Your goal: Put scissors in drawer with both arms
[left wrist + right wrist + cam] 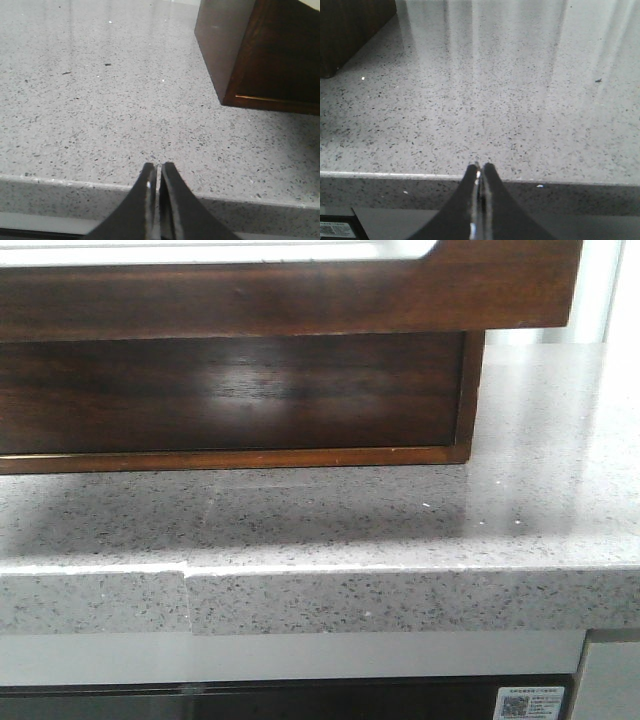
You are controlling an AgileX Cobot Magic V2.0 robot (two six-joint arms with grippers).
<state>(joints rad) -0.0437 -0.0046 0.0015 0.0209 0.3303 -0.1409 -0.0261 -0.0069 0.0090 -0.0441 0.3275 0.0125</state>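
Note:
The scissors show in no view. The drawer (230, 390) is a dark glossy brown front set in its wooden frame (300, 300) at the back of the counter, and its notch is hidden. My left gripper (159, 166) is shut and empty, low over the counter's front edge, with the frame's corner (260, 50) ahead of it to one side. My right gripper (480, 166) is shut and empty over the same edge, with the frame's other corner (350, 30) far ahead. Neither gripper shows in the front view.
The grey speckled stone counter (400, 520) runs in front of the frame, with a seam (185, 585) in its front edge. Below the edge is a dark panel with a QR sticker (528, 702). Small dark specks (107, 64) lie on the counter.

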